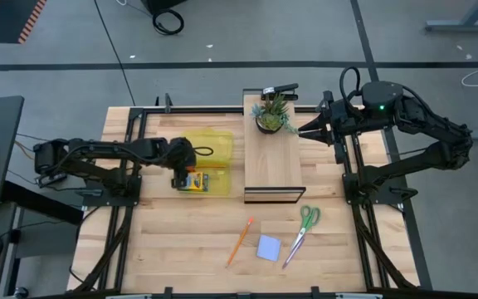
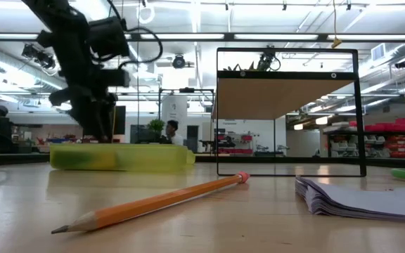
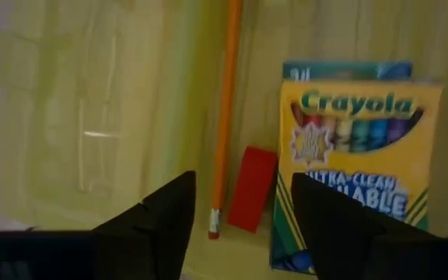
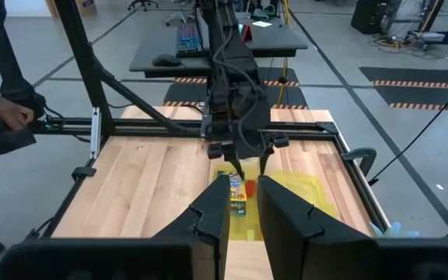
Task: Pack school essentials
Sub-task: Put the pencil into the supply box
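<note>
My left gripper [image 1: 181,178] hangs open over the translucent yellow case [image 1: 208,158], fingers pointing down, touching nothing. In the left wrist view my left gripper [image 3: 243,183] stands above an orange pencil [image 3: 225,109], a red eraser [image 3: 251,189] and the crayon box [image 3: 352,155], all lying flat in the case. A second orange pencil [image 1: 239,241], the light blue sticky-note pad [image 1: 269,247] and the green-handled scissors [image 1: 303,228] lie flat on the table near its front edge. My right gripper [image 1: 304,130] waits beside the plant, its fingers a narrow gap apart.
A wooden riser shelf [image 1: 274,162] with a black frame stands mid-table, and the potted plant [image 1: 272,116] sits on its far end. In the low view the pencil [image 2: 153,204] and pad [image 2: 364,197] lie close to the camera, with the case [image 2: 118,156] behind them.
</note>
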Robot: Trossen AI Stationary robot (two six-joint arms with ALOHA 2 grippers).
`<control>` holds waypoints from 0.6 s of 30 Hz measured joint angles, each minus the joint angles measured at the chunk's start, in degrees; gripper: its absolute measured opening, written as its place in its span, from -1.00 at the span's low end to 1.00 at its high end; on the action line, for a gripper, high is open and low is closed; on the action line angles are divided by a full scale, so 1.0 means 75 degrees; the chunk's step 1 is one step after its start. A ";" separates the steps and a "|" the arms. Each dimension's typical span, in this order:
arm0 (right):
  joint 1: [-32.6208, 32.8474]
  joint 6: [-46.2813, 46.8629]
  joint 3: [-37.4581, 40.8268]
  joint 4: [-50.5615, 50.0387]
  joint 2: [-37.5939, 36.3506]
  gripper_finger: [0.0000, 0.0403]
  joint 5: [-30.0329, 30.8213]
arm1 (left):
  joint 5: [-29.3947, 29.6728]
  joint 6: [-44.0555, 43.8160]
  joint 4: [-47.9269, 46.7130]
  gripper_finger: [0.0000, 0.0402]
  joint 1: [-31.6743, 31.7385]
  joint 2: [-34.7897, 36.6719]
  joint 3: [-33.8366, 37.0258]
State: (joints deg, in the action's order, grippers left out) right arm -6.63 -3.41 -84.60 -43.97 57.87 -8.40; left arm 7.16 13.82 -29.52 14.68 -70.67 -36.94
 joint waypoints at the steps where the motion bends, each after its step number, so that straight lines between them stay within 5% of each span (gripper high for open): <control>1: -0.0001 -0.0012 0.0000 0.0000 0.0000 -0.63 0.0004 | 0.0003 -0.0003 0.0044 0.10 0.0000 0.0030 -0.0083; 6: -0.0090 -0.0118 0.0000 0.0000 0.0000 -0.63 0.0119 | -0.0402 -0.0365 0.0023 0.04 -0.0009 0.0253 -0.0475; 12: -0.0236 -0.0128 0.0000 0.0000 0.0000 -0.63 0.0117 | -0.1517 -0.2544 0.0087 -0.05 -0.0164 0.0237 -0.1122; 18: -0.0383 -0.0300 0.0000 0.0003 0.0023 -0.63 0.0117 | -0.1586 -0.3385 0.0075 -0.13 -0.0474 0.0209 -0.1213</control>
State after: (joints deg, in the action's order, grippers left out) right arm -9.51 -5.66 -84.60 -43.94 58.04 -7.53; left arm -4.73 -11.57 -28.95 11.12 -69.10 -46.04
